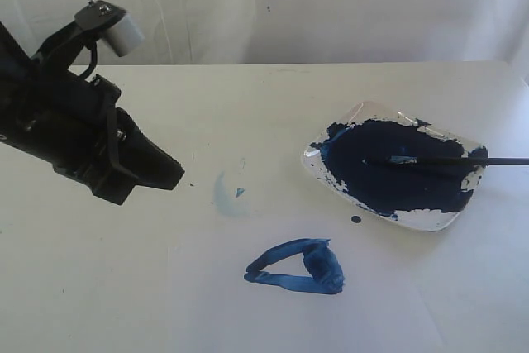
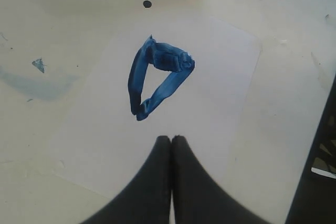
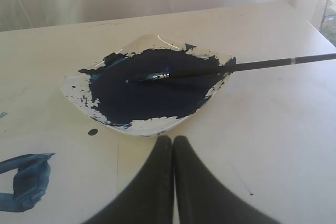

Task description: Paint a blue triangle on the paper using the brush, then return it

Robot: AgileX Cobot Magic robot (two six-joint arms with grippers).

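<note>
The brush (image 1: pixel 450 160) isn't in anybody's grip. Both sets of fingers are pressed tight together around nothing. The left gripper (image 2: pixel 171 140) has its black tips touching each other, hovering over the paper (image 2: pixel 220 87). The right gripper (image 3: pixel 172 139) is clenched the same way, just off the near rim of the paint dish (image 3: pixel 79 85).

Going outward from the left tips, the blue triangle (image 2: pixel 157 95) sits right ahead on the sheet. It's a thick, messy outline with one corner blobbed up. In the exterior view it's toward the front edge of the table (image 1: pixel 248 105), about mid-width, with the left arm hanging over the table's left side.

The dish is near the right edge and holds a big dark navy pool, with white showing only around the rim. The brush lies across it, bristles down in the paint and handle resting over the rim, pointing at the right edge. The handle's end is cut off by the frame.

Other bits: a paint dot (image 1: pixel 356 219) between dish and paper, and a pale smudge (image 1: pixel 225 196) left of the triangle. The paper's edges are really faint against the table.
</note>
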